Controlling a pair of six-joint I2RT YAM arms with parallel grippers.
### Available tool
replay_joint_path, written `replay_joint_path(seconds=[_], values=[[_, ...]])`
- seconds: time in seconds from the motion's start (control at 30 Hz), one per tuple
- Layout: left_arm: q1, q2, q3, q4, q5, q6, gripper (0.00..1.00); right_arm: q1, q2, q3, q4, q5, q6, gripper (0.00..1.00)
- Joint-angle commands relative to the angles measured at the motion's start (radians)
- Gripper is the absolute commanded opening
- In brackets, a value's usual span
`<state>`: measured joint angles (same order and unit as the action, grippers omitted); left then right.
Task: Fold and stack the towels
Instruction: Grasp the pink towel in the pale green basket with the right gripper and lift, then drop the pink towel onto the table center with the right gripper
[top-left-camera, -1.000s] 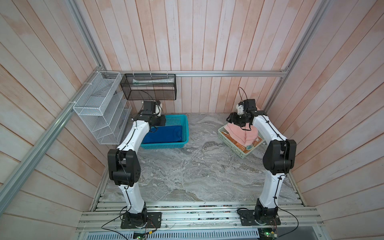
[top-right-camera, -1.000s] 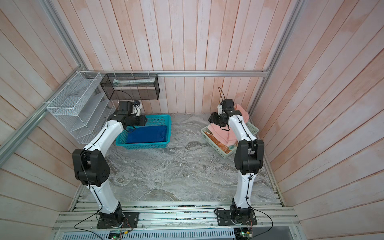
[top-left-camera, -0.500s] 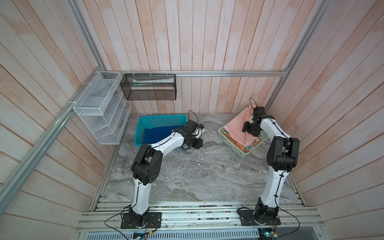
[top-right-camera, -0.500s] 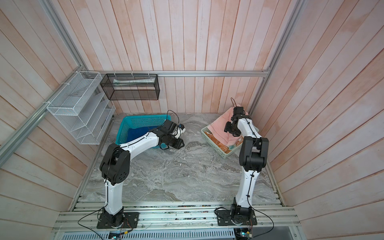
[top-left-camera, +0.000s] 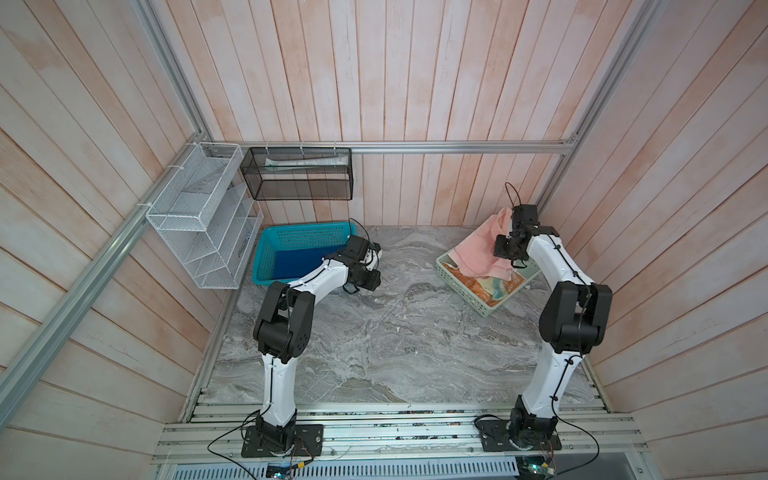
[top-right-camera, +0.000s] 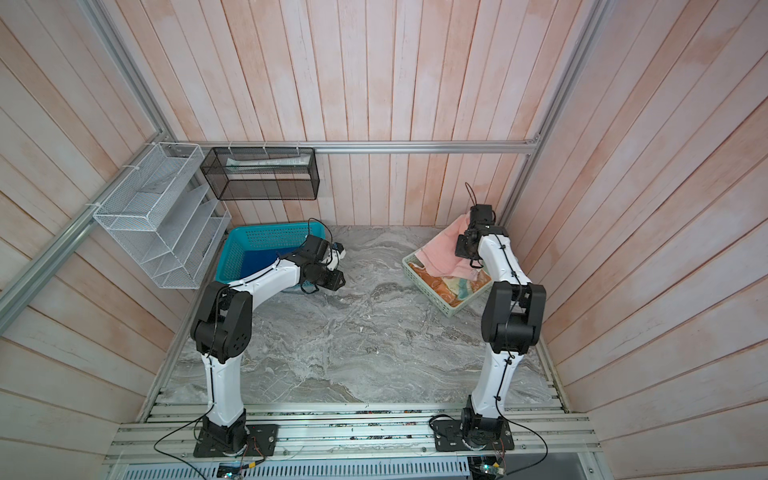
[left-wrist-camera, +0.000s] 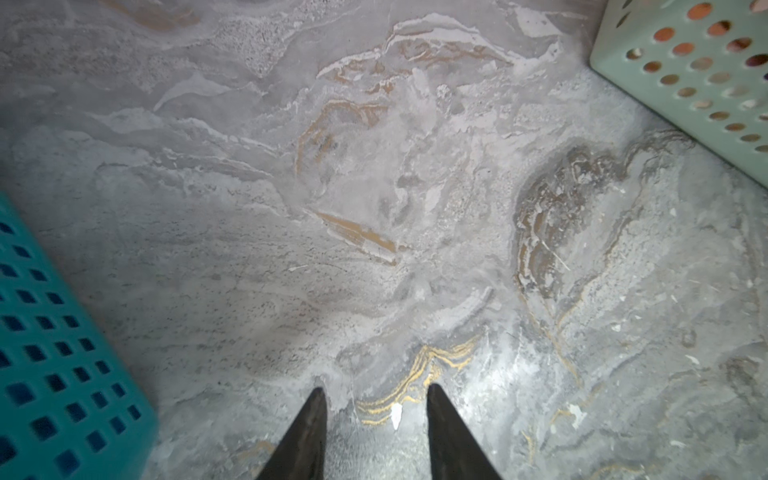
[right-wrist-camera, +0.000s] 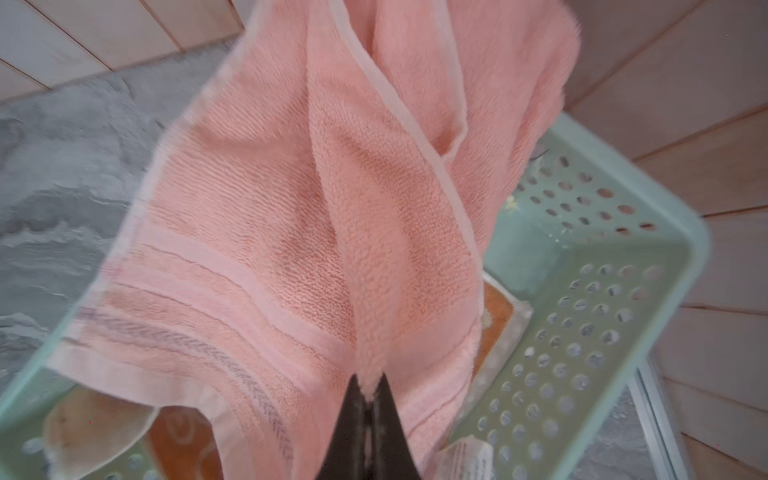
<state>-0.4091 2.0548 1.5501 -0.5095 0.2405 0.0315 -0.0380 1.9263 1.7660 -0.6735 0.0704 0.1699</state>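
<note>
My right pincer (right-wrist-camera: 368, 384) is pressed together on a fold of the salmon pink towel (right-wrist-camera: 291, 228), with the terry caught between its dark tips. That towel is lifted above the pale green perforated tray (right-wrist-camera: 602, 291). In both top views the salmon pink towel (top-left-camera: 478, 249) (top-right-camera: 440, 251) rises in a peak beside the right wrist, close to the back wall, and its lower part reaches down into the tray. Its white tag (right-wrist-camera: 461, 457) shows at the towel's edge, just beside the pincer tips.

Under it, two more towels lie in the tray, which sits at an angle on the right of the table (top-left-camera: 395, 332). In a top view I see the orange towel (top-left-camera: 471, 286) and next to it the pale yellow towel (top-left-camera: 498, 289) with its teal pattern. The orange one also peeks out past the pink cloth in the right wrist view.

My left pincer (left-wrist-camera: 375, 388) is spread, with nothing between its tips. It points down at the bare marble just beside the teal basket (left-wrist-camera: 62, 353). The tips do not touch the table. The royal blue towel (top-left-camera: 291, 266) lies flat in that basket, at the back left of the table, well apart from the tray.
</note>
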Motion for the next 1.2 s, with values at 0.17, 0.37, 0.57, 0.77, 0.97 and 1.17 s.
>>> replay_joint_path(seconds=[0.17, 0.37, 0.57, 0.77, 0.97, 1.17], values=[[-0.016, -0.108, 0.038, 0.006, 0.021, -0.016, 0.42, 0.140, -0.265, 0.147, -0.009, 0.063, -0.067, 0.00], [-0.015, -0.242, 0.024, 0.021, 0.058, -0.062, 0.42, 0.406, -0.330, 0.465, -0.141, 0.156, -0.123, 0.00], [-0.012, -0.399, -0.063, 0.060, 0.035, -0.103, 0.42, 0.597, -0.397, 0.406, -0.119, 0.033, -0.008, 0.00], [0.012, -0.509, -0.171, 0.034, -0.019, -0.152, 0.45, 0.620, -0.538, -0.155, 0.182, -0.212, 0.136, 0.08], [0.024, -0.605, -0.319, 0.002, -0.050, -0.186, 0.46, 0.543, -0.528, -0.521, 0.232, -0.305, 0.271, 0.50], [-0.125, -0.742, -0.545, 0.029, -0.144, -0.278, 0.45, 0.493, -0.535, -0.720, 0.233, -0.279, 0.270, 0.51]])
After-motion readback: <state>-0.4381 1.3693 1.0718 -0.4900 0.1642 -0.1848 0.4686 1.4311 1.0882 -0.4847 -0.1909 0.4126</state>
